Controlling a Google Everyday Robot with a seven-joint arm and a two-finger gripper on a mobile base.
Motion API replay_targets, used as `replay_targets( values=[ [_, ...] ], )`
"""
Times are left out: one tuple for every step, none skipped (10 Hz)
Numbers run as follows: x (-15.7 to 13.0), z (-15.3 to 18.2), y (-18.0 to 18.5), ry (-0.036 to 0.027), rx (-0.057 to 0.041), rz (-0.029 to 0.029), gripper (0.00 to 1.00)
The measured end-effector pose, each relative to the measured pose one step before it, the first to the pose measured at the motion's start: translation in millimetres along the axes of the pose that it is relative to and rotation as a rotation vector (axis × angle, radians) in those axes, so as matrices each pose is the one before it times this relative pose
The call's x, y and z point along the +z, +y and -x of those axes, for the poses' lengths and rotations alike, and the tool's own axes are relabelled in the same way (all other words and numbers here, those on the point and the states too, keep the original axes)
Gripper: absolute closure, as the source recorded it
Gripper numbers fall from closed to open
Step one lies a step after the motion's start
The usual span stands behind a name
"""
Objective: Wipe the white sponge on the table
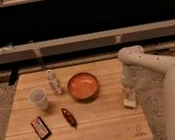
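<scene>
Found the gripper (pixel 130 99) pointed down at a slant over the right part of the worktop (pixel 101 129), jaws apparently closed on the white sponge (pixel 129 104). Saw the sponge held between the jaws above the wood, near the right edge, well apart from the other items.

Judged the sponge light, soft and compressible: easily squashed, unlikely to slip out or to break. Best taken across its short sides, high enough to leave the lower face free against the wood. Expected some drag and bending of the block under sideways strokes, so called for moderate downward pressure only.

Noted pale wooden planks, smooth and matte, with a small dark logo (pixel 138 130) near the front edge. Further left, noted a glossy round orange bowl (pixel 82 85), a small white labelled bottle (pixel 54 82), a translucent plastic cup (pixel 39 99), a dark red oblong object (pixel 69 117) and a flat dark packet (pixel 40 127).
</scene>
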State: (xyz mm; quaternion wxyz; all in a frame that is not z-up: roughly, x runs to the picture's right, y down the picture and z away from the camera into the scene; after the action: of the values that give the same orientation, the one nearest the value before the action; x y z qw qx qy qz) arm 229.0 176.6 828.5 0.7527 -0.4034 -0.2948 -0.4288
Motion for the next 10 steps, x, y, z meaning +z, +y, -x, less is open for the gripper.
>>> replay_targets(
  values=[
    [1.56,-0.18,10.12,-0.00335,0.02164,0.00413,1.00],
    [0.18,-0.13,8.94,-0.00111,0.02233,0.00175,1.00],
    [0.41,1.42,12.00,-0.00249,0.03250,0.00318,1.00],
    [0.27,1.80,9.21,-0.00190,0.01999,0.00093,1.00],
    [0.07,2.63,10.91,0.00066,0.01729,-0.00060,1.00],
    [-2.65,5.92,10.12,0.00410,0.00968,-0.00487,1.00],
    [-5.75,9.79,0.10,0.00853,-0.01926,-0.01042,1.00],
    [-3.45,6.70,-3.30,0.00411,-0.01803,-0.00553,1.00],
    [-5.22,12.65,-10.97,0.00436,-0.03604,-0.00886,1.00],
    [-0.99,9.12,-13.52,-0.00175,-0.03141,-0.00345,1.00]
  ],
)
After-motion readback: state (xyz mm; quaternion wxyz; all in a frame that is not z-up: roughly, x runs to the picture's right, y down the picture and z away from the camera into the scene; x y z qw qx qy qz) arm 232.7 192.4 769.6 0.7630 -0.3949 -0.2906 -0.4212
